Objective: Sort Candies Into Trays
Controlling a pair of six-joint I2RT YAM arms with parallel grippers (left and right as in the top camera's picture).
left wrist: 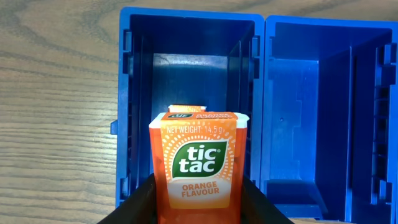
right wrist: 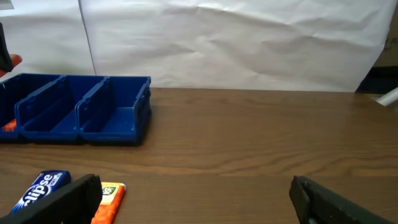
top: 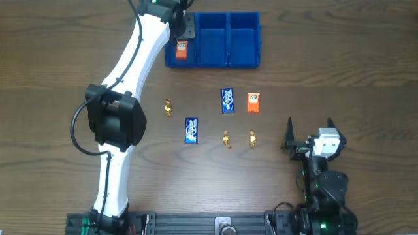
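The left gripper (left wrist: 200,186) hangs over the left end compartment of the tray (top: 212,64). Its fingers are closed tight on the sides of an orange box (left wrist: 200,165), which stands upright between them above the compartment floor. A second box (left wrist: 186,109), also orange, lies deeper in the same compartment, mostly hidden behind the held one. The tray's middle compartment beside it has nothing in it.

The rest of the sweets lie on the table (top: 353,78) on the side of the tray that faces the arms' bases. Nearest the tray are a third box (top: 253,102) and a blue packet (top: 227,100), side by side but apart, opposite the middle and right compartments. The other packet (top: 191,130) lies farther from the tray, off towards its left end. Three gold candies (top: 226,140) are scattered there too: one opposite the tray's left end, and two farther out than the packet and the third box.

The right gripper (top: 309,129) sits well away from the tray, beyond its right corner and past the loose sweets. Its fingers are spread wide, with nothing between them.
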